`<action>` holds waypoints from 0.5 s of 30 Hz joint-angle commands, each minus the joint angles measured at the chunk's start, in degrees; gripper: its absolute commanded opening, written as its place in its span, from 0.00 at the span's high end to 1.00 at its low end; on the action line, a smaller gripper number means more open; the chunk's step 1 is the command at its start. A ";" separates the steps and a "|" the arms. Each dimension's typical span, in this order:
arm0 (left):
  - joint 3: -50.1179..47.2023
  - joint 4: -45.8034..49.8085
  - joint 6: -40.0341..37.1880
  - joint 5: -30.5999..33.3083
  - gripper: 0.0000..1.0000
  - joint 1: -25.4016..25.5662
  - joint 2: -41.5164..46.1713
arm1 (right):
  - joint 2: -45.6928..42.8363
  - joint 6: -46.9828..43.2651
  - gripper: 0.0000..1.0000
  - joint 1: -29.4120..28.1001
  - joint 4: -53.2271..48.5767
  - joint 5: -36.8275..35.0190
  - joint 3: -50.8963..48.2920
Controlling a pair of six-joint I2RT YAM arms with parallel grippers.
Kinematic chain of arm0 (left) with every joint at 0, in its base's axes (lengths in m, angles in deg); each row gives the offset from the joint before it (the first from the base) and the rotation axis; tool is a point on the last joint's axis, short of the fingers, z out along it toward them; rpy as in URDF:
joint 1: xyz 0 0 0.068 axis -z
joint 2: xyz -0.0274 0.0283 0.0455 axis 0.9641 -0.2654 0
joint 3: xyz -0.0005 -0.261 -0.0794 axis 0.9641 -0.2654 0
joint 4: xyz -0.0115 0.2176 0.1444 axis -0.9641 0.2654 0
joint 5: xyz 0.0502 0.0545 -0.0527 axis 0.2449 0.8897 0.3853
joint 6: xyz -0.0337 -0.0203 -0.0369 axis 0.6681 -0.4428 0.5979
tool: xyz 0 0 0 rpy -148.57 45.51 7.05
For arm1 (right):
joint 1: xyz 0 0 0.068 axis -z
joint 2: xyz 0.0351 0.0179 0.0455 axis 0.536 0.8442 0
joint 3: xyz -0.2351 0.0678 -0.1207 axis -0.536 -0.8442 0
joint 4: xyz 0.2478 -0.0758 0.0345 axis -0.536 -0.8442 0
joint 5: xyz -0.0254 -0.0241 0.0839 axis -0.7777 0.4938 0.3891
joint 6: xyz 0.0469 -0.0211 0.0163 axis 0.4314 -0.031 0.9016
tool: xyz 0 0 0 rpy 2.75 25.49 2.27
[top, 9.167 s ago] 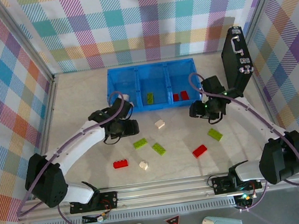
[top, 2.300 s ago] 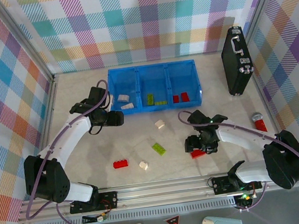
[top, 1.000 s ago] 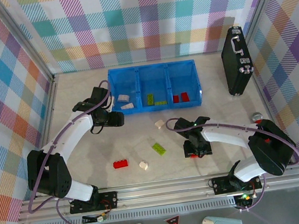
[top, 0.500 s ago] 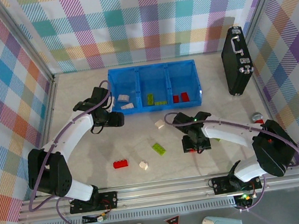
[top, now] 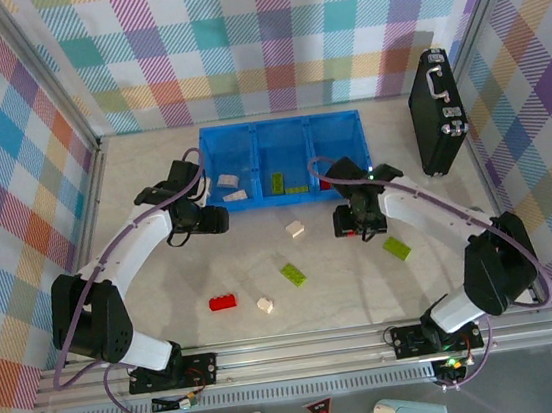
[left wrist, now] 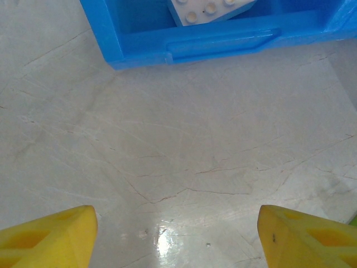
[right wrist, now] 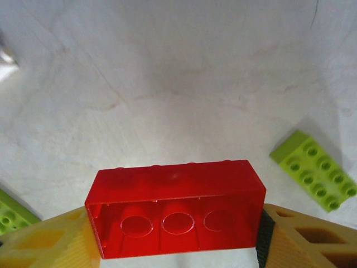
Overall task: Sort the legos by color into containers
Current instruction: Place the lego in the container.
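**About half sorted, and a red brick is in the right arm's grip**

The red brick is up off the surface, pinched by its two short ends between the yellow fingers of the right end effector. The fingers are closed only as far as the brick's length allows. From above, it hangs just in front of the blue tray, near the right compartment but not yet over it.

Inside the tray the colours are kept apart. Two cream bricks lie in the left compartment and two green bricks in the middle. A bit of red shows in the right one, partly hidden by the arm, so I can't count what is there.

Five pieces lie loose on the surface:
- a cream piece close in front of the tray
- a green piece further forward
- a second green piece off to the right
- a red piece toward the near edge
- a small cream piece just beside the red one

Counting the brick in the air, I'd say six have yet to go in, roughly half the job.

The left end effector sits by the tray's front left corner. In its wrist view the fingers are spread wide with nothing between them, only bare surface below. The tray's front wall and a cream brick lie just ahead.

A black case stands at the far right, well away from the work.
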 commanded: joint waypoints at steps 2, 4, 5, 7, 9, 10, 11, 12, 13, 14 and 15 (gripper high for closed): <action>0.53 0.99 -1.09 -0.39 0.24 -0.67 0.09 | 3.74 -5.13 0.33 2.77 -0.85 -0.08 6.07; 0.53 0.93 -1.11 -0.39 0.25 -0.71 0.20 | 5.85 -6.35 0.34 3.69 -0.90 -0.10 8.88; 0.48 0.84 -1.18 -0.41 0.25 -0.74 0.32 | 7.07 -7.18 0.33 4.24 -0.88 -0.04 10.58; 0.46 0.86 -1.16 -0.50 0.25 -0.75 0.26 | 9.61 -8.48 0.33 5.33 -1.00 0.10 14.26; 0.45 0.84 -1.14 -0.47 0.25 -0.75 0.27 | 12.36 -9.81 0.34 6.44 -0.93 0.44 17.83; 0.45 0.88 -1.22 -0.47 0.25 -0.75 0.26 | 13.64 -10.35 0.34 7.08 -0.91 0.69 19.31; 0.45 0.83 -1.27 -0.47 0.25 -0.75 0.32 | 15.11 -10.94 0.34 7.71 -0.97 0.97 21.18; 0.45 0.87 -1.25 -0.39 0.25 -0.75 0.32 | 16.50 -11.52 0.34 8.32 -0.98 1.31 22.84; 0.45 0.83 -1.26 -0.39 0.25 -0.75 0.29 | 17.83 -11.84 0.34 8.75 -0.99 1.62 24.52; 0.40 0.83 -1.26 -0.38 0.25 -0.75 0.26 | 19.38 -12.29 0.34 9.28 -1.24 1.96 26.52; 0.31 0.83 -1.21 -0.43 0.25 -0.71 0.23 | 20.89 -12.72 0.34 9.77 -1.25 2.12 28.30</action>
